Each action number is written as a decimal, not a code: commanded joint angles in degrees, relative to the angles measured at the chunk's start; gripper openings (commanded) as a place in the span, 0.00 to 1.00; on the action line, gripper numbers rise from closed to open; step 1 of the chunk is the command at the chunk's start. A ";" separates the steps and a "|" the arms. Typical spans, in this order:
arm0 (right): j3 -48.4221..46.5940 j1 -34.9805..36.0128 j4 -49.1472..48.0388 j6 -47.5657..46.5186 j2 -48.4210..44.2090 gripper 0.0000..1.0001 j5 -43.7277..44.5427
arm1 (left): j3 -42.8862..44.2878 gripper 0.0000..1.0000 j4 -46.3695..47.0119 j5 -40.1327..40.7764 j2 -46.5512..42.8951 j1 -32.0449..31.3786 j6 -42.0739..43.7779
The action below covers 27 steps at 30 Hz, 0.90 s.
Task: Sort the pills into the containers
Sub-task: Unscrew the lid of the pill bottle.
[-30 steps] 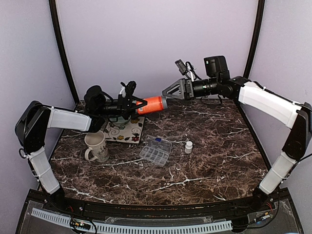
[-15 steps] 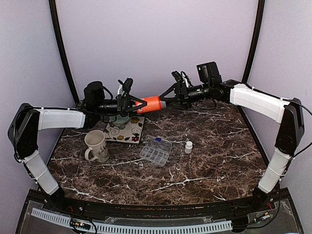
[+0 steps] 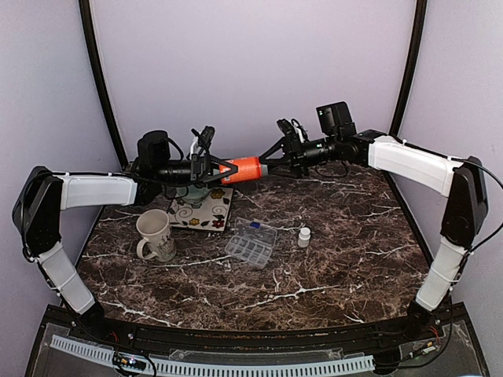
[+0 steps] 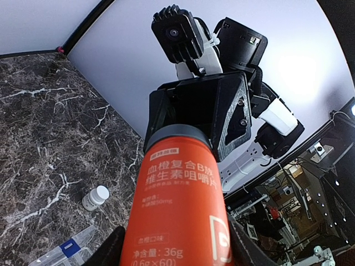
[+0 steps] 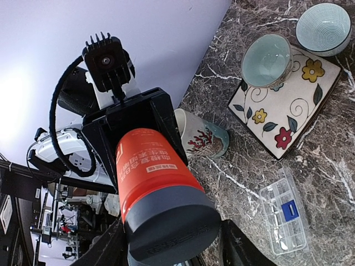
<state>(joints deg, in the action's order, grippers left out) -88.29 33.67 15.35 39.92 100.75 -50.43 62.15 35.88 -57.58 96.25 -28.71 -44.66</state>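
Jaws of the right gripper [image 3: 269,160]: closed in on the dark cap [image 5: 172,224] of the orange bottle [image 3: 245,168], with a finger against each side as far as its wrist view shows. Jaws of the left gripper [image 3: 220,169]: clamped round the bottle's body, holding it level in mid-air between the two arms.

Change: a second ago the right jaws stood wide open and clear of the cap. They have since slid over it and narrowed onto it. I read that as the uncapping step, with a twist likely next. No loose pills are visible (presumably they are in the bottle), so sorting proper has not begun.

Outward: the organiser box [image 3: 251,243] lies flat on the table [image 3: 346,267], below the bottle and nearer the arm bases. There is a blue bit at its far end; the other cells are too small to judge. A small white bottle [image 3: 303,236] stands just beside it on the right. The mug [image 3: 156,236] is to its left, with the floral tile [image 3: 206,212] and a green bowl [image 5: 267,60] behind.

Room: the bottle hangs well above everything. The back wall is near behind the grippers. Bare marble lies right of and in front of the box.
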 commanded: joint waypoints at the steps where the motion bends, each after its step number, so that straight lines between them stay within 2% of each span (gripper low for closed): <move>1: -0.48 -0.03 -3.44 1.28 0.82 0.53 -2.52 | 2.04 0.06 1.20 -0.18 -2.73 0.30 1.04; 6: -0.06 -0.04 -4.02 1.57 1.27 0.54 -2.65 | 1.67 0.06 2.34 -0.26 -2.84 0.23 0.19; 10: 0.37 -0.09 -4.36 1.78 1.47 0.61 -2.58 | 1.28 0.06 2.63 -0.23 -3.23 0.28 -0.05; 27: 2.06 -0.05 -5.57 2.46 1.35 0.63 -2.37 | 0.28 0.06 4.52 0.11 -4.11 0.30 -1.03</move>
<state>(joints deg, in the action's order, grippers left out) -87.37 33.47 11.57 42.33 101.43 -51.94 62.13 36.16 -57.34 96.25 -28.38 -45.87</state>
